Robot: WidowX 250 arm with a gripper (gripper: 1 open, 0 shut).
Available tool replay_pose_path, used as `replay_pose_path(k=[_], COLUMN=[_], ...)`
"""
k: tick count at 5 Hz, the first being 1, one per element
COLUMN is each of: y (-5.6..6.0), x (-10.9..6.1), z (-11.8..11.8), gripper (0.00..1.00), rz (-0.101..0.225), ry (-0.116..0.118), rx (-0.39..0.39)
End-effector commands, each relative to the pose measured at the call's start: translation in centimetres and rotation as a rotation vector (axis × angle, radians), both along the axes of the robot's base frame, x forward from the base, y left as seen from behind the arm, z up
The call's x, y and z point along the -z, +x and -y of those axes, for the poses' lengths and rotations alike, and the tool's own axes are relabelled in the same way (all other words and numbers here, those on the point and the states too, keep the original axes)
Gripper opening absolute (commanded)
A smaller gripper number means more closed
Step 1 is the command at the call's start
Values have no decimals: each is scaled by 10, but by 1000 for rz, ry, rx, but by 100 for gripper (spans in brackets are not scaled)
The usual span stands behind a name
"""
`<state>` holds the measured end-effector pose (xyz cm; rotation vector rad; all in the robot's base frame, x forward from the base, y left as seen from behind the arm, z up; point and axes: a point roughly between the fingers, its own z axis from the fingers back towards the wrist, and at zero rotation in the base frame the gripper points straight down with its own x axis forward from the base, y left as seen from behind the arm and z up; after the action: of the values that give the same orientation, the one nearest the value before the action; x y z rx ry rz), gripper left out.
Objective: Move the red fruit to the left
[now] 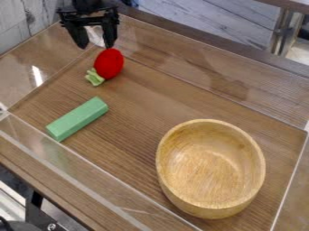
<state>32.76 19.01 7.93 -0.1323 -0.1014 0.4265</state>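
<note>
Task state: judged near complete; fruit (108,61) at rest on desk (182,99), far-left area, leaf piece touching its lower-left side; no contact with tool (93,34); tool released, jaws spread, empty, pointing down, just above and beyond fruit; green block (78,118) nearer camera, apart from fruit; bowl (211,168) well apart at lower right; remaining, by judgement: tool clearance from fruit only; no further placing needed if present spot counts as left
</note>
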Motion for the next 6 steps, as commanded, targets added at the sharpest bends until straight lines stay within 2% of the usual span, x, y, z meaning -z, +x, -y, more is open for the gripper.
replay_pose_path(k=[1, 2, 3, 5, 6], y=[2, 7, 12, 28, 28], x=[-41, -52, -56, -40, -43], z=[-10, -12, -14, -22, -14], gripper=[100, 100, 100, 100, 100], rz=[99, 111, 108, 78, 70], ry=[80, 96, 110, 135, 141], rx=[-4, 4, 22, 55, 62])
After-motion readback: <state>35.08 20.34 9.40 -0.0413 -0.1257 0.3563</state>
